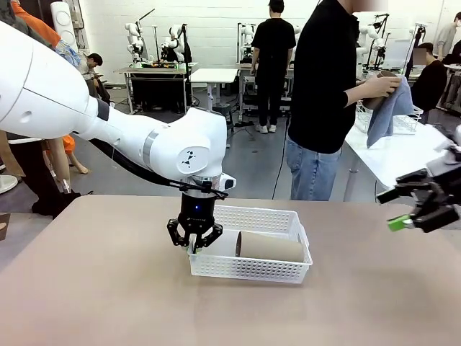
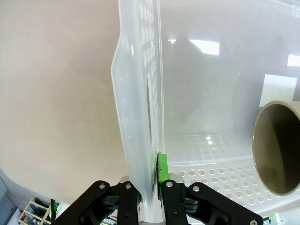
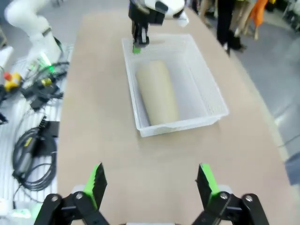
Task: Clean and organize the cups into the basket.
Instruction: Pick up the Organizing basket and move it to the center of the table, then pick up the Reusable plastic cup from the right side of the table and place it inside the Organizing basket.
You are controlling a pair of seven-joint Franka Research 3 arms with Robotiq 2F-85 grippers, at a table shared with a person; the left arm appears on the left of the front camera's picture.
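One taupe cup lying in one white basket, my left jaws clenching its wall, my right jaws released.

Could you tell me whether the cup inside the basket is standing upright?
No, the taupe cup lies on its side along the floor of the basket.
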